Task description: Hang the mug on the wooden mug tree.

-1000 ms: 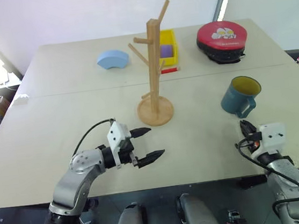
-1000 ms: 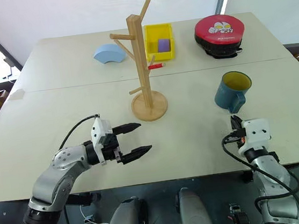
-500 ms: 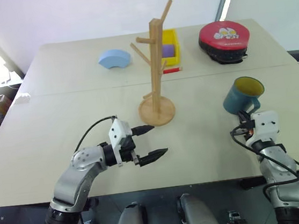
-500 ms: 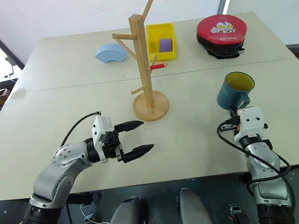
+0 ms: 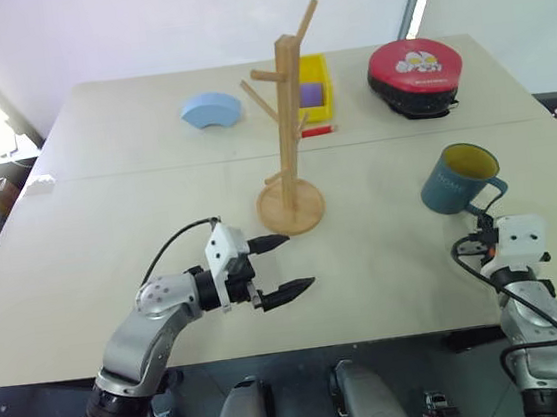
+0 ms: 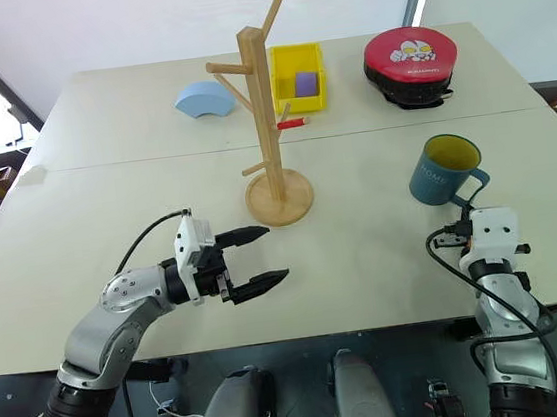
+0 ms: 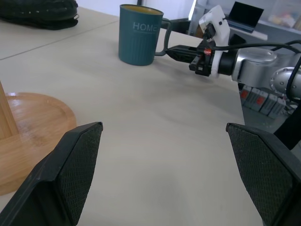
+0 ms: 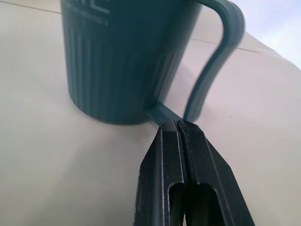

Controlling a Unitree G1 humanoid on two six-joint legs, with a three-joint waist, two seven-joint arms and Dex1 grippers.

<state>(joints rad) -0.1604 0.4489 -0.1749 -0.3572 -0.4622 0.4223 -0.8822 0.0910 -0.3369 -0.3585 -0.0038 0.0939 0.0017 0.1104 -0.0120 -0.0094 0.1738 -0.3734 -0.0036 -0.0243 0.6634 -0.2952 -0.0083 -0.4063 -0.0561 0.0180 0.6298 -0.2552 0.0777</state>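
Standing upright on beige table (image 5: 109, 218), teal-blue ribbed mug with yellow inside and loop handle (image 5: 459, 179) sits well right of tall light-wood mug tree with slanting pegs (image 5: 287, 127), handle turned away from tree. Right gripper (image 8: 180, 126) just beside mug on near side, black fingers pressed shut, tips at handle's lower root, nothing held. Left gripper (image 5: 278, 266) near tree base, jaws wide apart, empty. Mug looks rigid, smooth, likely slippery and breakable; best hold probably handle loop or rim wall.
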